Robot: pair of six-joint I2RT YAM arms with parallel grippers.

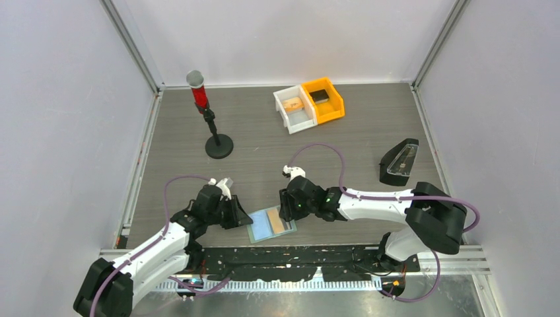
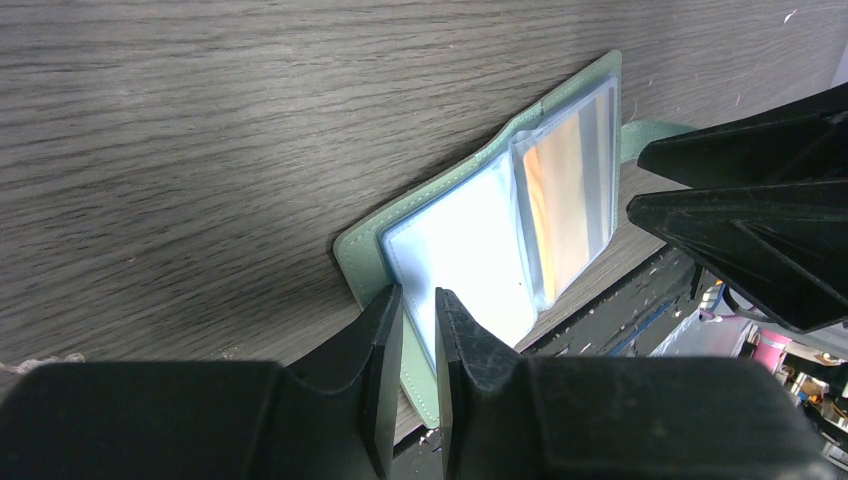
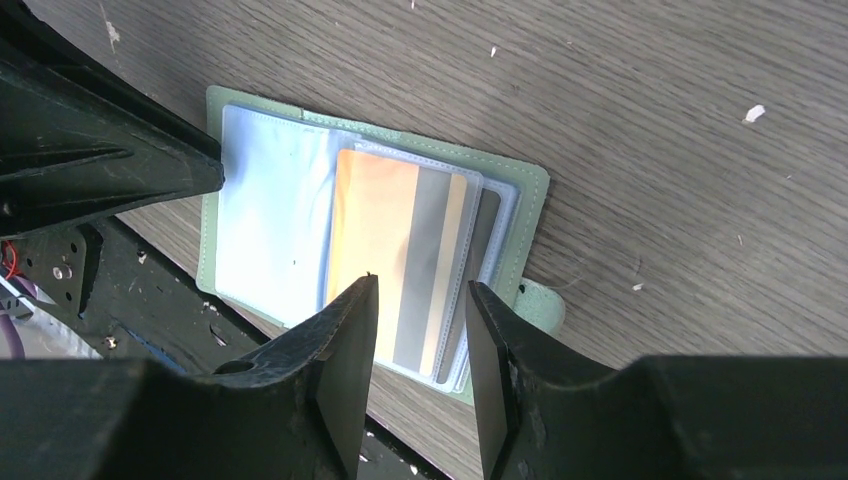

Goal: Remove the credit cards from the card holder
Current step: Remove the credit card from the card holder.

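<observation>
The card holder (image 1: 271, 224) lies open and flat at the table's near edge; its pale-green border (image 2: 365, 250) shows in the left wrist view and in the right wrist view (image 3: 530, 200). The light blue card (image 3: 265, 220) fills its left pocket. The tan-orange card (image 3: 375, 220) sits in the right pocket. My left gripper (image 2: 417, 300) is at the holder's left edge, jaws a narrow gap apart over the border. My right gripper (image 3: 420, 290) is open, its jaws on either side of the orange card's near edge. Both also show from above, the left gripper (image 1: 243, 220) and the right gripper (image 1: 284, 212).
A white bin (image 1: 294, 109) and an orange bin (image 1: 323, 99) holding a black block stand at the back. A red-topped stand (image 1: 211, 125) is at the back left, a black wedge-shaped object (image 1: 399, 162) at the right. A black rail (image 1: 297, 261) runs along the near edge.
</observation>
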